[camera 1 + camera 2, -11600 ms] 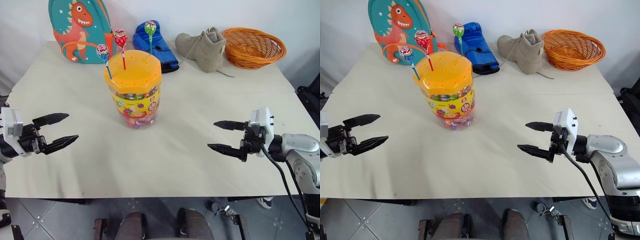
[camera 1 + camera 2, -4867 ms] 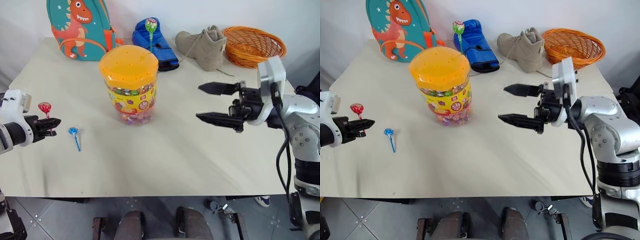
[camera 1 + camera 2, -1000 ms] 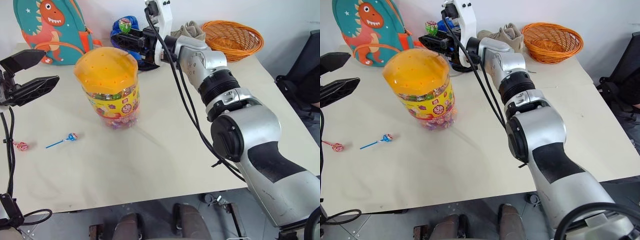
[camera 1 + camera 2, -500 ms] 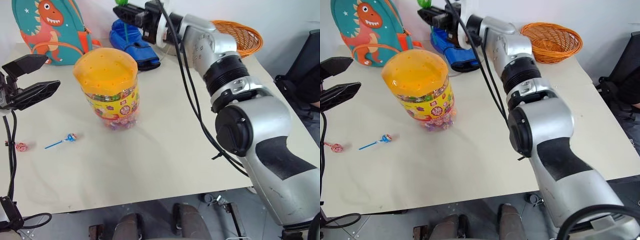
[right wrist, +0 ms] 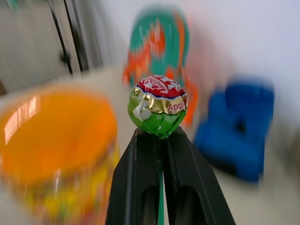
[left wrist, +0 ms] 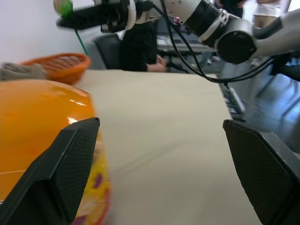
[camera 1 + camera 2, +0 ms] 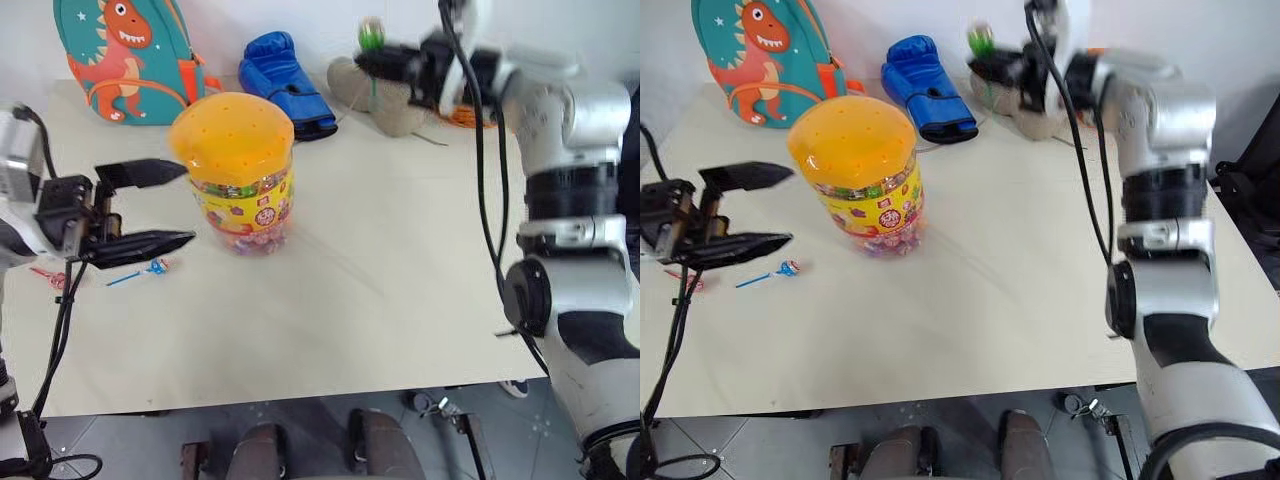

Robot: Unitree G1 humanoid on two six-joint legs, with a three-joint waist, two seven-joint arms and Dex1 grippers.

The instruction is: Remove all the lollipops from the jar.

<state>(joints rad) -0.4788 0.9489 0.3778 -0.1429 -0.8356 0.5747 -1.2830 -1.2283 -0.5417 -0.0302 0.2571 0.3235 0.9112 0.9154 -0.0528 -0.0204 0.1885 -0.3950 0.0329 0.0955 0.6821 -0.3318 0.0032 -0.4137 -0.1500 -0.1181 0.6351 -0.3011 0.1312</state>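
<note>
- Lollipops, small round wrapped sweets on thin sticks, lie apart from each other: we see the green one (image 5: pixel 158 107) held up in the air by its stick, its head just above the fingertips, over the far side of the pale counter (image 7: pixel 400 270).
- Our right tool (image 7: pixel 372 62) has its two black fingers pressed together on that green lollipop's stick, near the tan boot (image 7: pixel 400 100).
- We see the blue-sticked lollipop (image 7: pixel 150 267) lying flat on the counter to the left of the jar, and the red one (image 7: pixel 48 276) lying farther left.
- The clear plastic jar with the wide orange-yellow faceted lid and yellow label (image 7: pixel 240 180) stands upright on the counter; its lid shows no sticks.
- Our left tool (image 7: pixel 165 205) is spread wide and holds nothing, level, its fingertips just beside the jar's left wall.
- Behind the jar we see a teal dinosaur backpack (image 7: pixel 125 55) and a blue boxing glove (image 7: pixel 285 85); an orange wicker basket (image 6: pixel 56 65) sits at the far right.
</note>
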